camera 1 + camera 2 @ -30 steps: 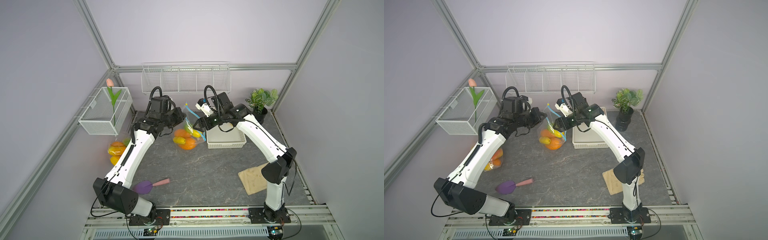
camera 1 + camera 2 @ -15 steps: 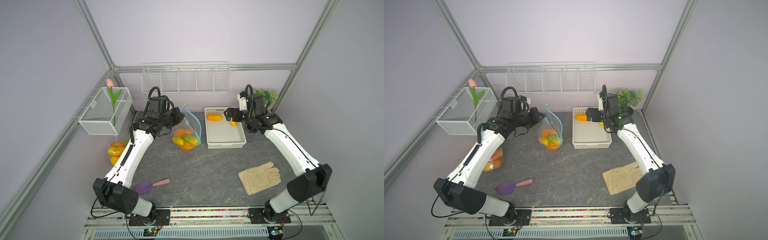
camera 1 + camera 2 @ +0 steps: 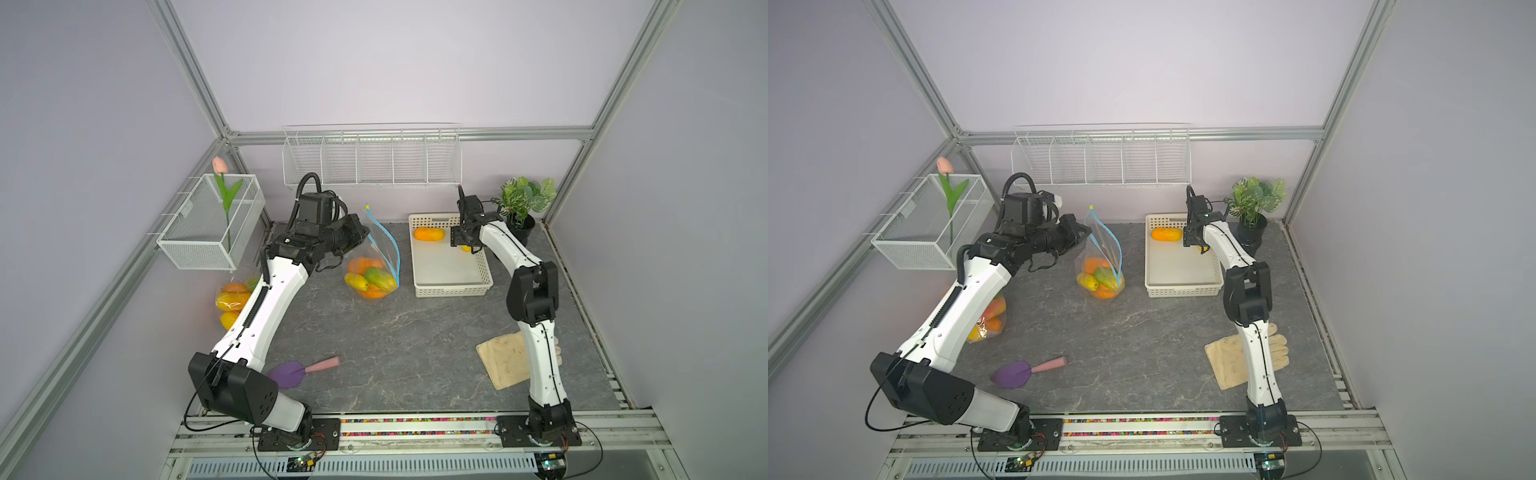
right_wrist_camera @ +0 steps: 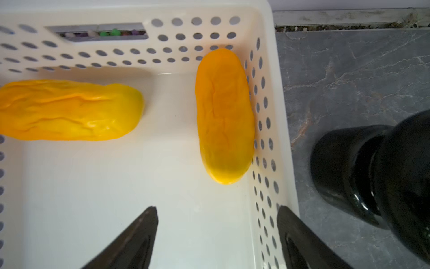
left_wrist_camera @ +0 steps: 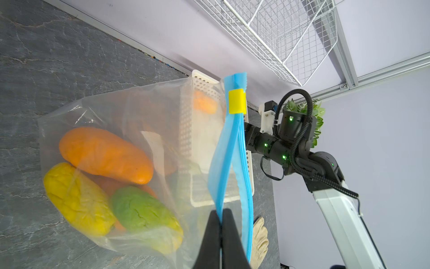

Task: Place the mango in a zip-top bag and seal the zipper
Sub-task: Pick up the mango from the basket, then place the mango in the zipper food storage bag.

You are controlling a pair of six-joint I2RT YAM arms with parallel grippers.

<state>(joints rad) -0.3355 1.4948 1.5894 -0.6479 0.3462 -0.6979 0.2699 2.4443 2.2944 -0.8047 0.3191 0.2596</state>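
Room: pale lilac walls meet along aluminium frame rails. A white wire rack (image 3: 372, 160) hangs on the back wall, and a mesh basket (image 3: 208, 249) holding a fabric tulip (image 3: 220, 165) hangs on the side wall.
Worktop (image 3: 395, 340): dark grey, matt, veined like stone.
Zip-top bag (image 3: 379, 249): clear crinkled film, standing on the worktop beside the tray. I see the strips of its blue zipper (image 5: 232, 151) parted, with a yellow slider (image 5: 237, 102) at the far end.
Bagged mangoes (image 5: 104, 153): orange, yellow and green, soft and wrinkled, heaped at the bottom of the bag.
Left claw (image 5: 221, 215): my fingers are pressed together on one zipper strip, holding the bag's mouth up.
Tray (image 3: 451, 291): white plastic, rectangular, with a smooth floor and walls pierced by round holes.
Mango (image 4: 224, 116): oblong, orange-yellow, with creased skin. It lies in the tray along a side wall, close to a corner.
Second mango (image 4: 67, 109): yellow and deeply wrinkled, near the tray's end wall and apart from the first.
Right claw (image 4: 216, 209): black fingers spread wide and gripping nothing, above the tray floor just short of the mango.
Elsewhere: a tan glove (image 3: 496, 365), a purple scoop (image 3: 291, 372) with a pink handle, another fruit bag (image 3: 232, 297) by the side wall and a leafy plant (image 3: 524, 199) in a glossy black pot.
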